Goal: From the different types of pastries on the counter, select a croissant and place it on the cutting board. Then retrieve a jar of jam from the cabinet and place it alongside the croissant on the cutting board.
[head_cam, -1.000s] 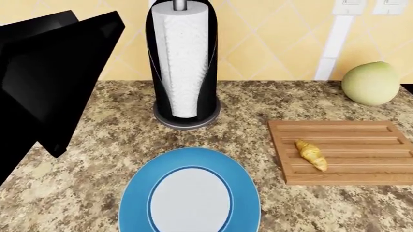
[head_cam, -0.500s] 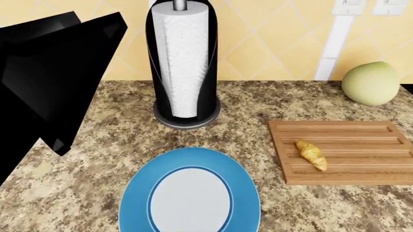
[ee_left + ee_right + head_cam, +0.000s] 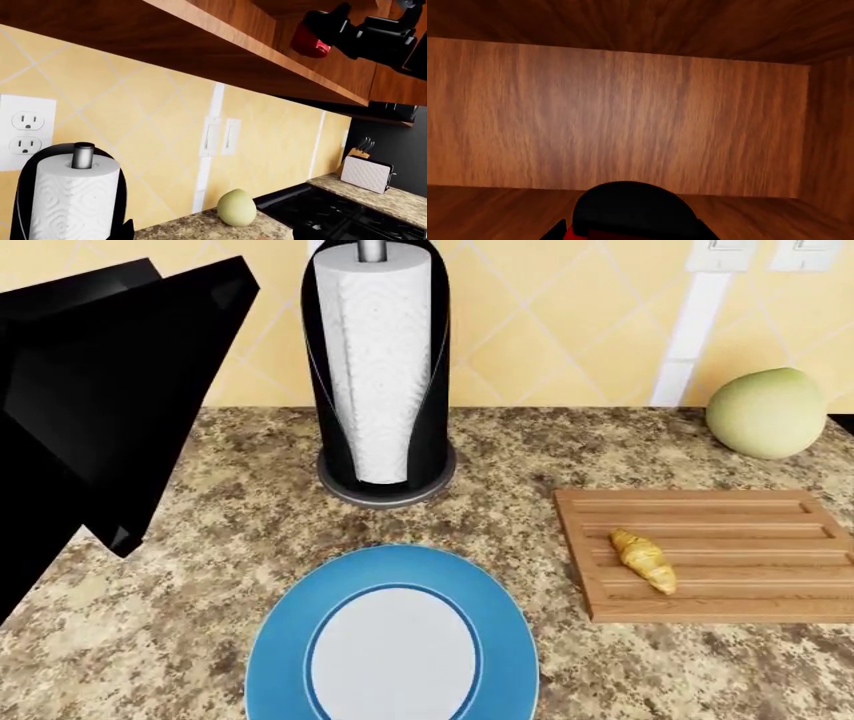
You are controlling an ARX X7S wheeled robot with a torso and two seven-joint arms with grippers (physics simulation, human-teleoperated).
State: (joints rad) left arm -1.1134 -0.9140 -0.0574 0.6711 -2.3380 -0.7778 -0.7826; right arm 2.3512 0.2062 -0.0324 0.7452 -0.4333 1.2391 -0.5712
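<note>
One croissant (image 3: 643, 560) lies on the cutting board (image 3: 747, 530), toward its left end and slanted across the lengthwise grooves; golden-yellow, ridged, small against the board. Most of the board's right part is bare wood. Board sits on the speckled worktop (image 3: 214, 640), near the right border of the head view, with a blue plate (image 3: 280, 640) to its left and apart from it, a paper towel holder (image 3: 380, 370) behind the plate, and a pale green melon (image 3: 766, 412) by the wall behind the board. Left arm (image 3: 94, 410) fills the upper left of the head view; its pincer is not visible. Jar of jam (image 3: 309, 41) is up in the wooden cabinet (image 3: 220, 40), red with a black lid (image 3: 630, 205); the right pincer (image 3: 333, 30) is against it, grip state cannot be told. No label text readable.
</note>
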